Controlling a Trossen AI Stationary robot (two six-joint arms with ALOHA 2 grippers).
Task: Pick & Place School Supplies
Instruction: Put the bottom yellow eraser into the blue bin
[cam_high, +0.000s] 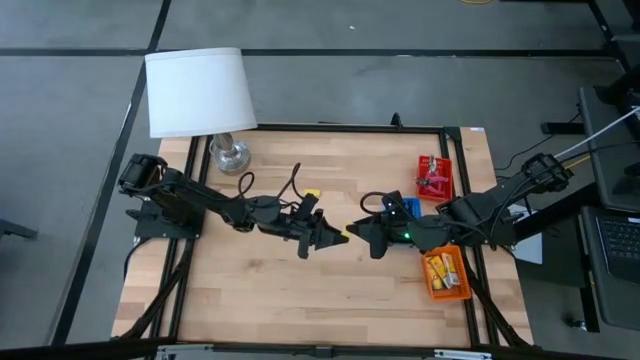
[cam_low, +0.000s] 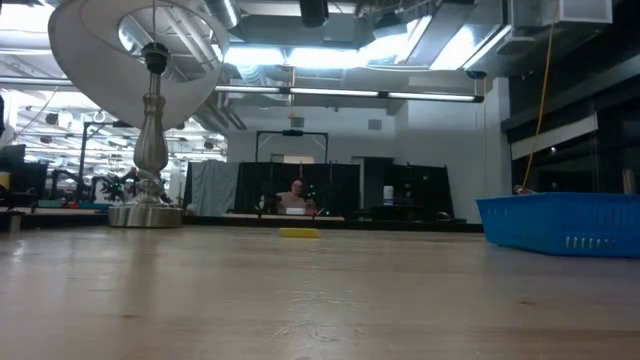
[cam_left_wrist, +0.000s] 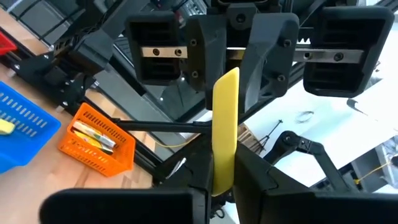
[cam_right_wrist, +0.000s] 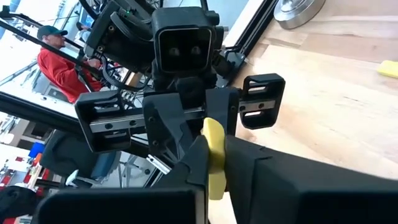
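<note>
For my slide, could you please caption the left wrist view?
Handover above the table: left gripper and right gripper both shut on one yellow piece.

We find no text, label, brand or number that can be read; the print on the yellow packs (cam_left_wrist: 93, 138) is too small to make out.

Pale wooden worktop (cam_high: 250, 270) with a matt, planked grain; shiny metal lamp base (cam_high: 230, 154) under a white cloth shade (cam_high: 197, 90); ribbed orange plastic tray (cam_high: 446, 290).
</note>
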